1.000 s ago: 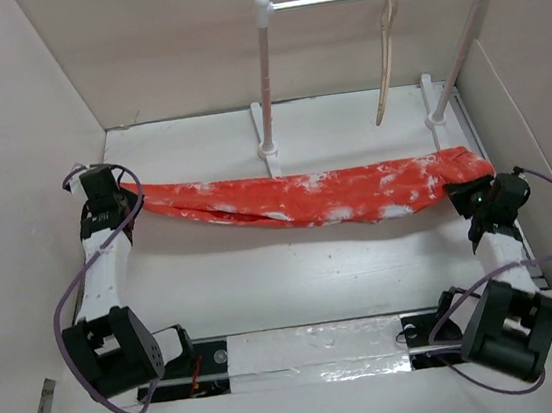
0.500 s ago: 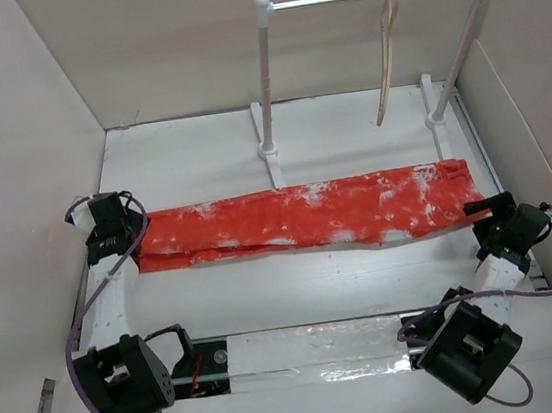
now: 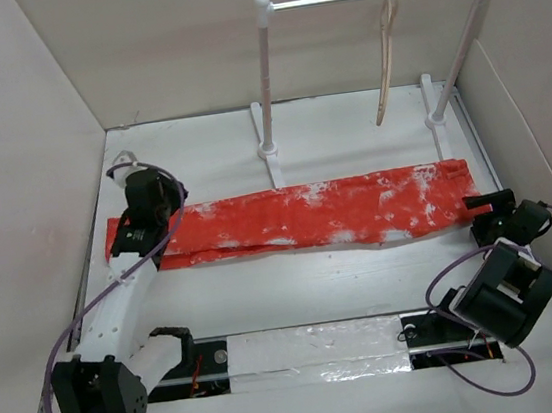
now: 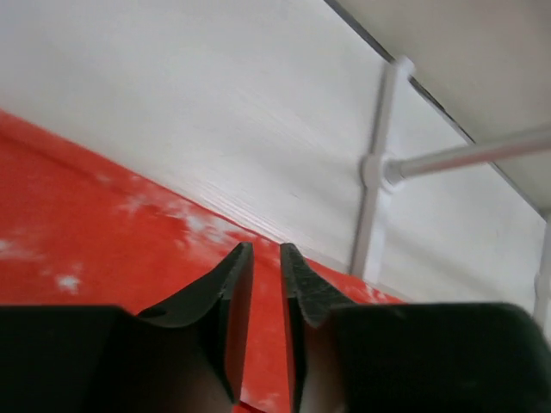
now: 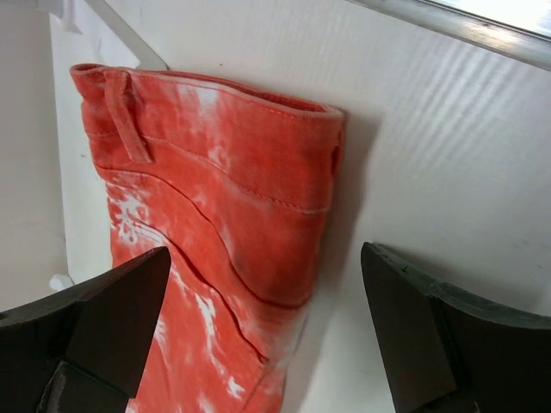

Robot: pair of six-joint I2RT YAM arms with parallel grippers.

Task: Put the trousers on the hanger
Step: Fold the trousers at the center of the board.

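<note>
Trousers [image 3: 297, 216] lie flat on the white table [image 3: 345, 279], stretched out in one long red strip with white spots, from the left side to the right side. They are not on the hanger [image 3: 388, 52]. The hanger hangs by its hook from the metal bar of the white rack [image 3: 265, 77] at the back of the table, well apart from the cloth. One foot of the rack stands just beside the far edge of the trousers. The left gripper [image 3: 159, 196] is over the left end of the trousers. In the left wrist view its two black fingers [image 4: 225, 288] are almost together, with only a thin slit between them, and they hold nothing. Red cloth shows below them and the rack pole stands behind. The right gripper [image 3: 478, 214] sits low near the right end of the trousers, just off the near corner. In the right wrist view its fingers [image 5: 120, 310] are spread wide apart and hold nothing. The waist end of the trousers lies flat on the table in front of them, with a small belt loop [image 5: 125, 116] on top.
</note>
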